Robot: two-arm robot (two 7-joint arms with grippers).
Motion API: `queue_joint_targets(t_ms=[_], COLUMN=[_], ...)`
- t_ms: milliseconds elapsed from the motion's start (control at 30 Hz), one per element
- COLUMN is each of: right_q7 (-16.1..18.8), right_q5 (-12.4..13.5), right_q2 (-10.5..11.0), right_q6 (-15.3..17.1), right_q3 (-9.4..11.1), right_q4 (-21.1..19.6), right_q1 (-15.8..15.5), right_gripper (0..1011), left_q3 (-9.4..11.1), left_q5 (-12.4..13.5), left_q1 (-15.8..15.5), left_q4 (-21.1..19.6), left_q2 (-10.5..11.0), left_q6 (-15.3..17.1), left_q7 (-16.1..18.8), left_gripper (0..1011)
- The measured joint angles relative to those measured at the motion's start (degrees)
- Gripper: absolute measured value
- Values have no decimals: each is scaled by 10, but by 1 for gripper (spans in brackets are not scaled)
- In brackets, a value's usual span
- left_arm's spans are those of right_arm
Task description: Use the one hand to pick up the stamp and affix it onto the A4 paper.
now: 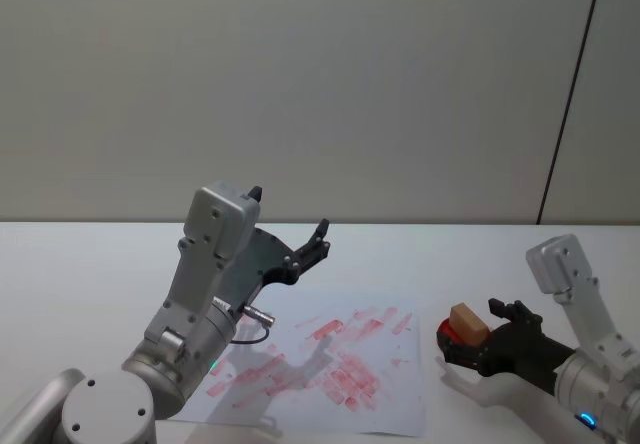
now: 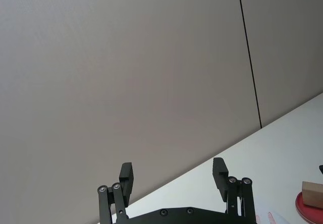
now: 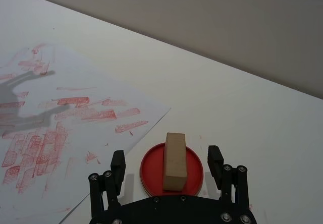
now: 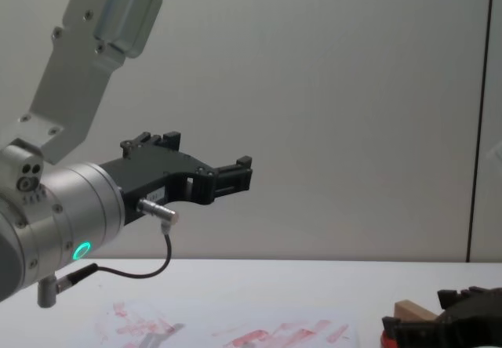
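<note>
**Mia:** Where is the right hand (image 3: 169,166) now?

**Ben:** It is low over the tabletop (image 3: 262,113), on the robot's right side. Its two fingers are wide apart. One is on each side of the stamp (image 3: 174,159), but they are not touching it.

**Mia:** So it has not picked the stamp up?

**Ben:** It had it, but now it has let go again. The stamp is a little tan wooden block. It is sitting on the round red ink pad (image 3: 195,169), right between the fingers.

**Mia:** What should happen next?

**Ben:** I think the hand needs to back away from the block. The stamp can stay on the pad.

**Mia:** And the paper?

**Ben:** The A4 paper (image 1: 380,384) lies flat just beside the pad, toward the robot's left. It is already full of red prints.

**Mia:** What about the left hand (image 1: 312,247)?

**Ben:** It is held up in the air above the paper, with its fingers apart and nothing in them. It is just waiting.
</note>
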Motion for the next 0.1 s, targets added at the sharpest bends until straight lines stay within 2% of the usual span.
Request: queue_joint_targets(t_ms=[100], right_q7=[0], right_q5=[0], right_q2=[0], right_q6=[0], right_q3=[0], right_q4=[0], right_q1=[0], right_gripper=[1001], left_q3=[0], left_q5=[0], left_q1=[0], left_q4=[0], left_q2=[0], left_q6=[0], left_q7=[0], left_gripper=[1002])
